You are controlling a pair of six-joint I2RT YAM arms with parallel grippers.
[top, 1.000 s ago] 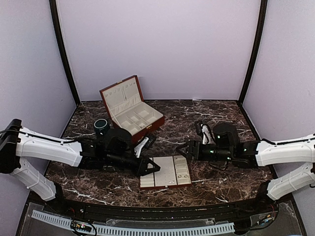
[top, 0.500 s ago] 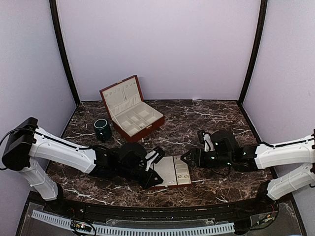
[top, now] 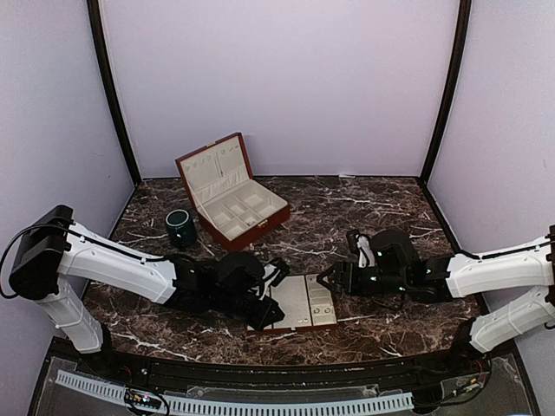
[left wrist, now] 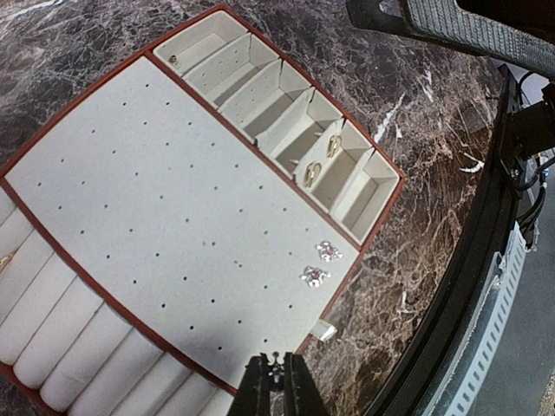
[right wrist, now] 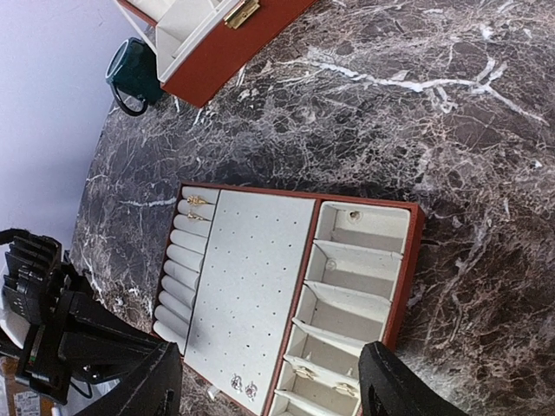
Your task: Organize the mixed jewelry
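At the left of the overhead view, the left gripper [left wrist: 277, 366] lies low at the compartment tray's [top: 295, 299] left edge, its fingers pinched nearly together (whether on a piece, I cannot tell). The mixed jewelry [left wrist: 328, 251] rests in the tray at centre: two flower studs [left wrist: 314, 276] on the perforated pad and gold rings [left wrist: 310, 173] in the side compartments. At the right, the right gripper [right wrist: 273, 351] hangs above the tray, its fingers spread wide.
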